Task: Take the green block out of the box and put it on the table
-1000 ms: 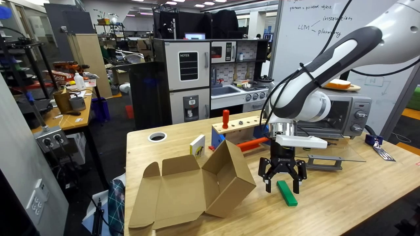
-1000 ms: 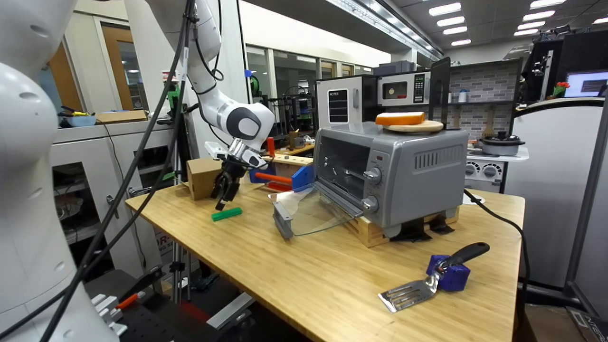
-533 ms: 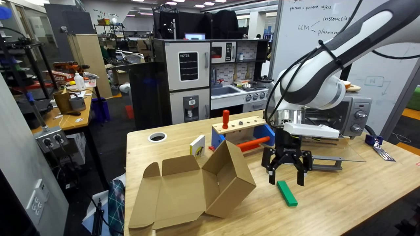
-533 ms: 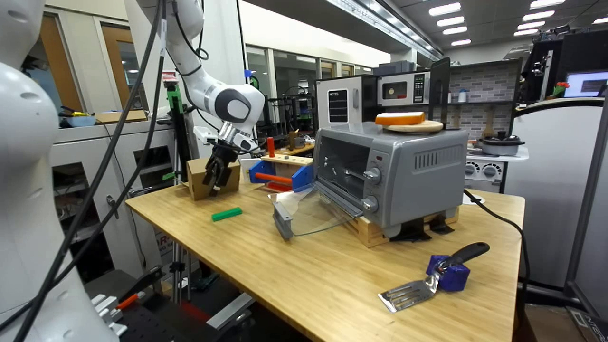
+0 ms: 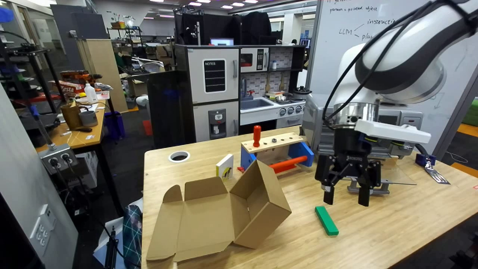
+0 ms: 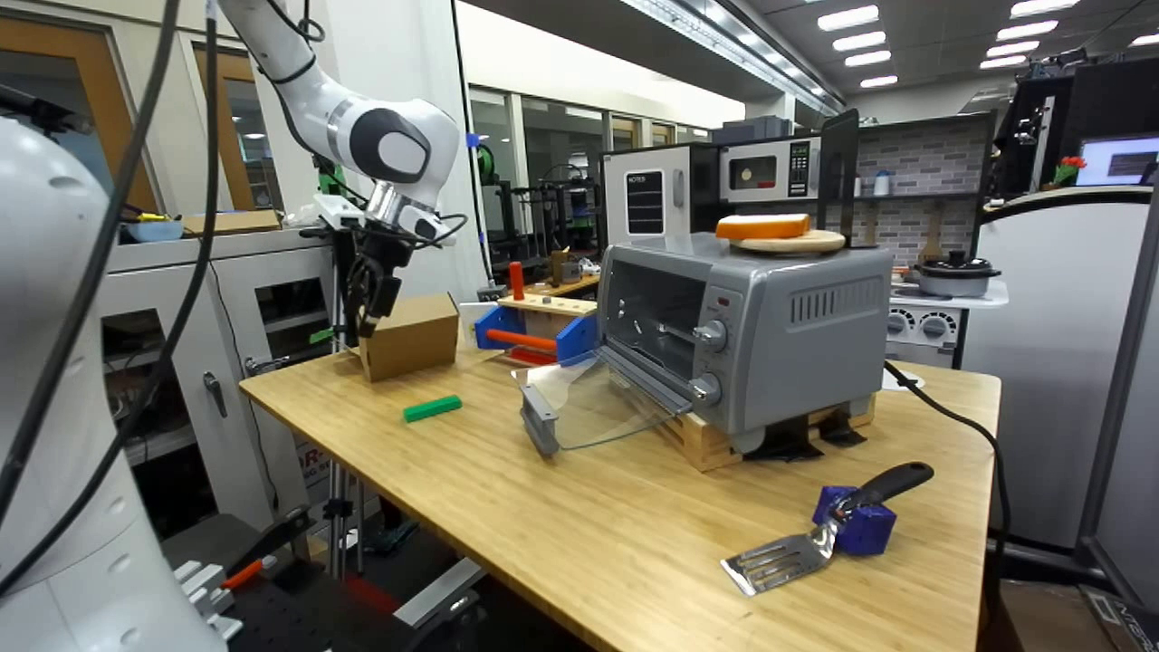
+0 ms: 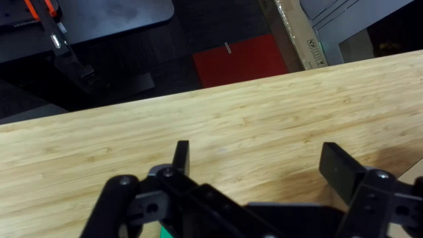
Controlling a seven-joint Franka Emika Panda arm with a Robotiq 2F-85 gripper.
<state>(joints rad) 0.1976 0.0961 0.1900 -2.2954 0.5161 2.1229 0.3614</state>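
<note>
The green block (image 5: 326, 220) lies on the wooden table (image 5: 381, 231), outside the box and apart from it; it also shows in an exterior view (image 6: 432, 408). Only a corner of the block (image 7: 165, 233) shows in the wrist view, under the left finger linkage. The brown cardboard box (image 5: 209, 215) stands with its flaps folded out; its closed side faces an exterior view (image 6: 413, 342). My gripper (image 5: 346, 200) is open and empty, raised above the table near the block; it also shows in an exterior view (image 6: 367, 324) and the wrist view (image 7: 256, 147).
A toy workbench (image 5: 274, 144) with a red bar and blue sides stands behind the box, near a small white book (image 5: 224, 166). A silver toaster oven (image 6: 742, 326) has its glass door down. A spatula (image 6: 788, 557) rests against a purple block (image 6: 866, 530).
My open gripper has risen and moved away from above the green block, to the right in one exterior view and up and left in another. The block and box stay still.
</note>
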